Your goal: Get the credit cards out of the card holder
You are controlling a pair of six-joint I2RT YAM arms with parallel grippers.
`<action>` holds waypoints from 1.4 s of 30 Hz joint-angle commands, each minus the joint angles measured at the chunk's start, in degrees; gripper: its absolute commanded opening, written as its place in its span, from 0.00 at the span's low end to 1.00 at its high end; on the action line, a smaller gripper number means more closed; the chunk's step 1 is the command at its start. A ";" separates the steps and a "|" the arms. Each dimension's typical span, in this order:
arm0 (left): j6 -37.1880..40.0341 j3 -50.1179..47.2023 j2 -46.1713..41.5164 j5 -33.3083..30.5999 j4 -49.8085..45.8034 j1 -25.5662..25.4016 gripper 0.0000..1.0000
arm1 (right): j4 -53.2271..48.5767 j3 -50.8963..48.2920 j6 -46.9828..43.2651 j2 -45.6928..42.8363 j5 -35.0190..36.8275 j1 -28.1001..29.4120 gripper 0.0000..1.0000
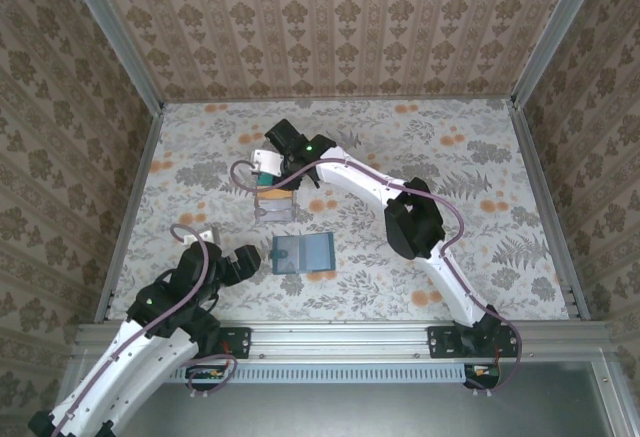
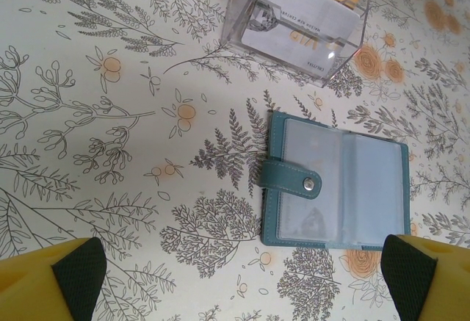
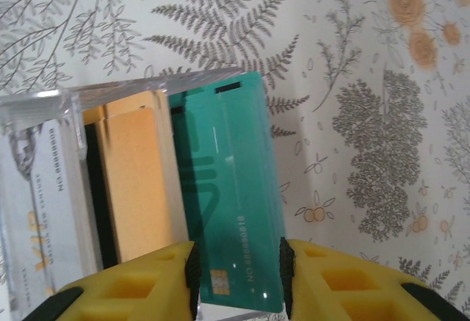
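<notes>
Parking green card [image 3: 228,189] in clear tray [image 3: 44,104] beside orange card [image 3: 136,181] — right gripper [image 3: 239,269] flanking it, clamped or freed, cannot tell; left gripper [image 2: 239,277] splayed wide near card holder [image 2: 338,181].

On the left wrist view the clear tray [image 2: 305,38] runs off the top edge, and one pad [image 2: 405,264] of the left gripper [image 2: 239,277] covers a corner of the card holder [image 2: 345,189]. On the right wrist view the green card [image 3: 228,181] shows its bottom edge between the fingers; whether the right gripper [image 3: 239,273] presses it, I can't tell.
</notes>
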 commanded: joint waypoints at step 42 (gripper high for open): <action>-0.68 -10.11 26.78 11.85 38.49 -6.62 0.59 | 40.12 -85.58 69.92 -47.63 -4.78 5.37 0.37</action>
